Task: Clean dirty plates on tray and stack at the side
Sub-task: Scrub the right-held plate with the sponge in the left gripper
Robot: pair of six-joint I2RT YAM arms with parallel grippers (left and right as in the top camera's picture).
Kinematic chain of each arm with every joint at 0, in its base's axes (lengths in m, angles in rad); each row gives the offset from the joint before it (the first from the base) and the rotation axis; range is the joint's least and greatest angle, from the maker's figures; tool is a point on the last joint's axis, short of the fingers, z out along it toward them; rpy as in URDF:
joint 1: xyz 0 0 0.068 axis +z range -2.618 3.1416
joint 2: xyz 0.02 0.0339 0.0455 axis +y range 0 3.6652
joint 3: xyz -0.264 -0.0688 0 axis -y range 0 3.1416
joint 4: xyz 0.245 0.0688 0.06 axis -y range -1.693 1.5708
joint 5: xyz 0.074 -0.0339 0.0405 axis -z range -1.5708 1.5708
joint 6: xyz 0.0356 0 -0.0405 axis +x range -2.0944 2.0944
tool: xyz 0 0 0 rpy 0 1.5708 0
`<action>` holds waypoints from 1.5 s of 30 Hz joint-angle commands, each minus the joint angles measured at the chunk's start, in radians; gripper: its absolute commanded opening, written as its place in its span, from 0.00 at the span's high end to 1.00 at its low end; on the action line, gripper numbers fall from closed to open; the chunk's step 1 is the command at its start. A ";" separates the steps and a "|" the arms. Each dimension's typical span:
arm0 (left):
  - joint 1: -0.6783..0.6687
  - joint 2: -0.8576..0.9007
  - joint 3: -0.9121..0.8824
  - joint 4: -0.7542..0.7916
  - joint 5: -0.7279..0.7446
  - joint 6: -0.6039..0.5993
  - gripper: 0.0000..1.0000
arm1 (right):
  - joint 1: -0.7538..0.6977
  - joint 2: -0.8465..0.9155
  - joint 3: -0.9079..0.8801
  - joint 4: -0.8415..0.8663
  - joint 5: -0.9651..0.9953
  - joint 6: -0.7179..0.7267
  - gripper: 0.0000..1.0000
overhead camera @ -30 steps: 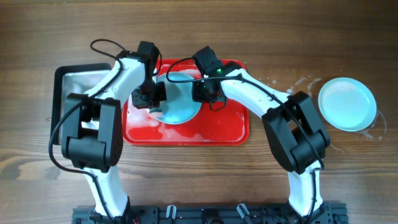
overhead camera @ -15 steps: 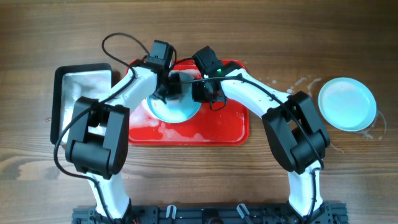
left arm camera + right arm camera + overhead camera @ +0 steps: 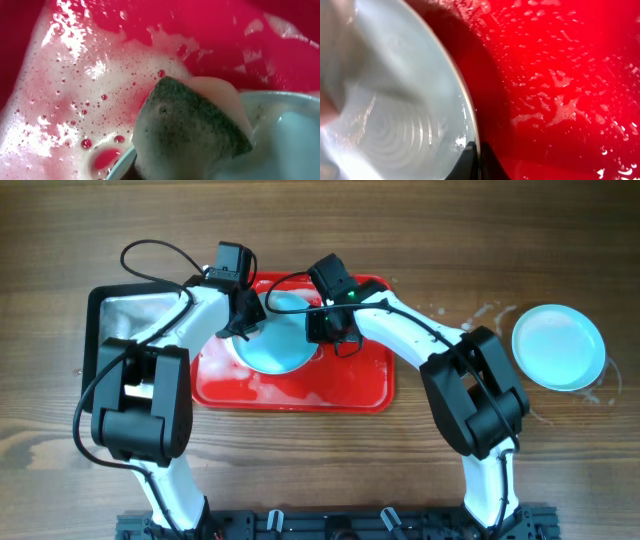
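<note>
Your left gripper (image 3: 244, 323) is clamped on a sponge (image 3: 192, 127), pressing it at the left rim of the light-cyan plate (image 3: 283, 345) that lies on the foamy red tray (image 3: 350, 385). Your right gripper (image 3: 476, 152) pinches that plate's right rim. A second plate (image 3: 558, 347) sits well apart on the wooden table (image 3: 300, 470), right of the tray.

My overhead camera looks straight down on the table (image 3: 60, 240), with my base at the bottom edge. My left wrist camera hangs very close over the foamy tray (image 3: 330, 385), and the sponge (image 3: 190, 125) fills its lower middle. My right wrist camera sits just as near, looking along the rim of the plate (image 3: 285, 348). All three views share that plate and the tray.
</note>
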 commanded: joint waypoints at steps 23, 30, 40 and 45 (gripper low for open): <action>-0.106 -0.002 -0.060 0.011 0.080 0.400 0.96 | 0.000 0.038 -0.005 -0.027 0.006 -0.027 0.96; -0.110 0.023 -0.067 0.074 0.174 0.474 0.96 | 0.000 0.038 -0.005 -0.025 0.007 -0.027 0.96; 0.058 0.074 -0.067 0.008 -0.051 0.171 0.96 | 0.000 0.038 -0.005 -0.024 0.007 -0.027 0.96; 0.105 0.074 -0.067 -0.089 -0.050 0.103 0.96 | 0.000 0.038 -0.005 -0.022 0.007 -0.028 0.96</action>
